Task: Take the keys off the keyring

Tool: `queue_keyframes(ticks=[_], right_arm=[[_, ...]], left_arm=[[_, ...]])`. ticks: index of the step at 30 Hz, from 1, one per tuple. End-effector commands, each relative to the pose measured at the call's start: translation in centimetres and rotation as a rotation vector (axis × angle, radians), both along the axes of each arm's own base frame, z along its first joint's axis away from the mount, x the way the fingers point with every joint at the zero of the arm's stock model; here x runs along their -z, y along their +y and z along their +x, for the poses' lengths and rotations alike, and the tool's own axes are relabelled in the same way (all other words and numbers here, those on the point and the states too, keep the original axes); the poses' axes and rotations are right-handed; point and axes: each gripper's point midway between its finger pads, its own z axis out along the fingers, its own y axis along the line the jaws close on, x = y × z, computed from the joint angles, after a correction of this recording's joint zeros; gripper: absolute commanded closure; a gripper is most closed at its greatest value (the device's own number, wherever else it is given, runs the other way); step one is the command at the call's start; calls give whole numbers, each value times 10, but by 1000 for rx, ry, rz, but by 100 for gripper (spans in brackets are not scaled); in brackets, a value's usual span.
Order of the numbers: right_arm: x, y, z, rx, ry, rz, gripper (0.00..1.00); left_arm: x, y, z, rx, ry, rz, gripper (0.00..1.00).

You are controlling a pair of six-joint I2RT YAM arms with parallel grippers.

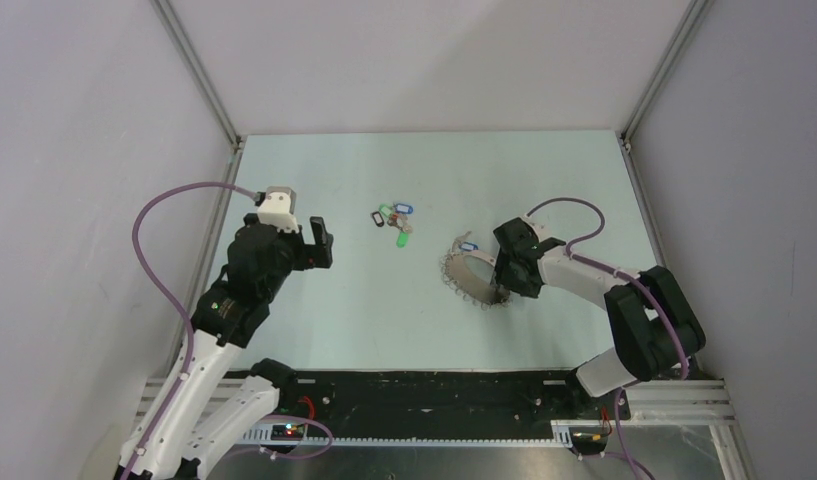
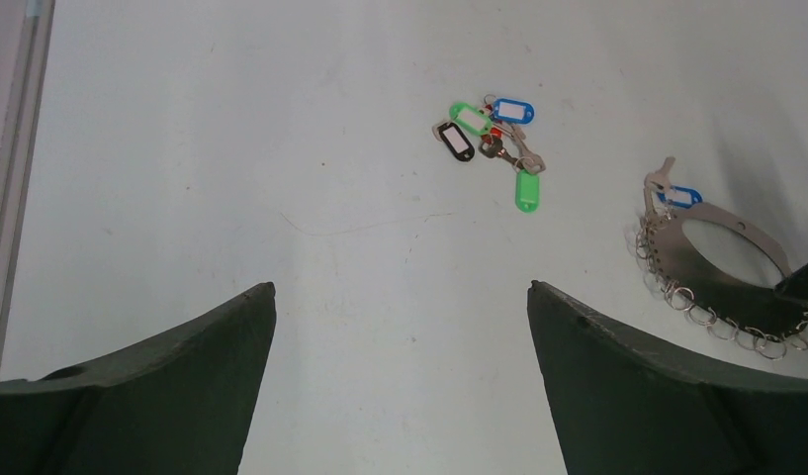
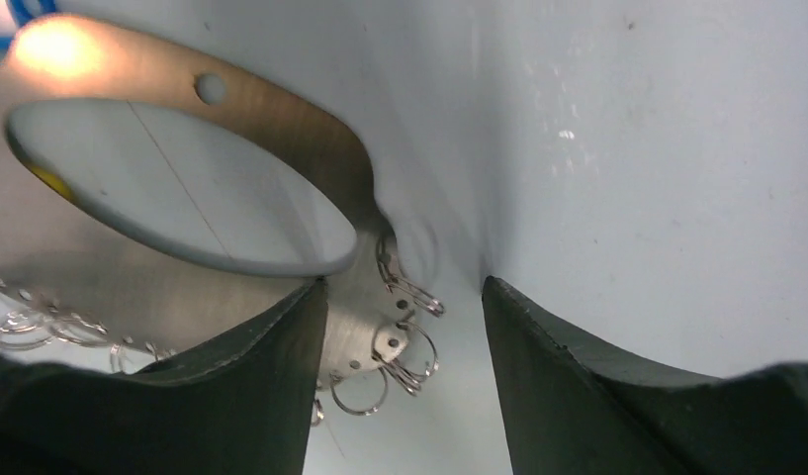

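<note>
The keyring [image 1: 456, 263], a tan-grey loop fringed with small silvery rings, lies on the table right of centre. A key with a blue tag [image 1: 467, 245] sits at its far edge, apparently still on it. A cluster of loose keys [image 1: 394, 220] with green, blue, black and red tags lies to its left. My right gripper [image 1: 502, 285] is down at the loop's near-right edge. In the right wrist view the loop's band [image 3: 281, 129] runs under the left finger, and the jaws [image 3: 400, 287] stand apart around it. My left gripper [image 1: 322, 245] is open, empty and raised at the left.
The left wrist view shows the key cluster [image 2: 493, 139] ahead and the keyring [image 2: 665, 252] at the right, with the blue-tagged key [image 2: 681, 195] at its top. White walls enclose the table, with a metal rail [image 1: 214, 230] along the left edge.
</note>
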Motion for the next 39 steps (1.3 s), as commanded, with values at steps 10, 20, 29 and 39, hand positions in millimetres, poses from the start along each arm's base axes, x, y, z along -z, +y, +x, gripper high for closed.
queue_keyframes(ticks=[10,20,29,39], right_arm=[[-3,8,-3,83,-73,56,100],[-105,5,0,-57,-377,128,100],[-178,20,-20,-188,-488,282,100],[-216,36,-31,-199,-481,412,100]], left_arm=[[-7,-2,1,22,-30,5,0],[-7,-28,2,114,6,-100,0],[-18,-116,-16,366,-2,-203,1],[-26,-188,-37,709,-215,-96,18]])
